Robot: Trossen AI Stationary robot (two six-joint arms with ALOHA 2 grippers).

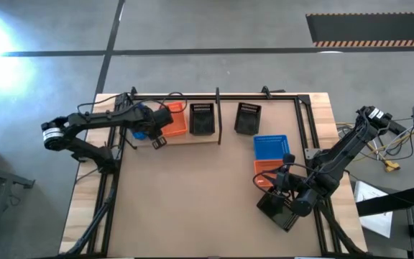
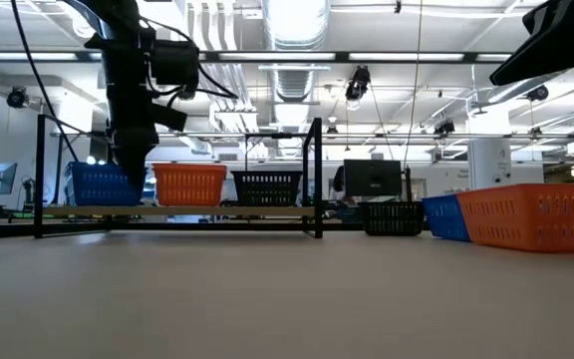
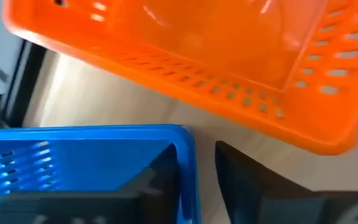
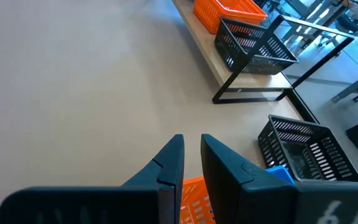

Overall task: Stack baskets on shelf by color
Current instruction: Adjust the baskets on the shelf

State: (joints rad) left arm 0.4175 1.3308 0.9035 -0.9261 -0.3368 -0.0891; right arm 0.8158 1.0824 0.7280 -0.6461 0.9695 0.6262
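Along the left half of the worktop's (image 1: 192,201) far edge, the shelf (image 1: 192,138) carries blue (image 2: 103,184), orange (image 2: 189,184) and black baskets (image 2: 267,186) in a row. More baskets lie loose near the right end effector (image 4: 191,158), fingers slightly parted, pinching nothing. Left end effector (image 1: 146,129) straddles the blue basket's wall, fingers apart.
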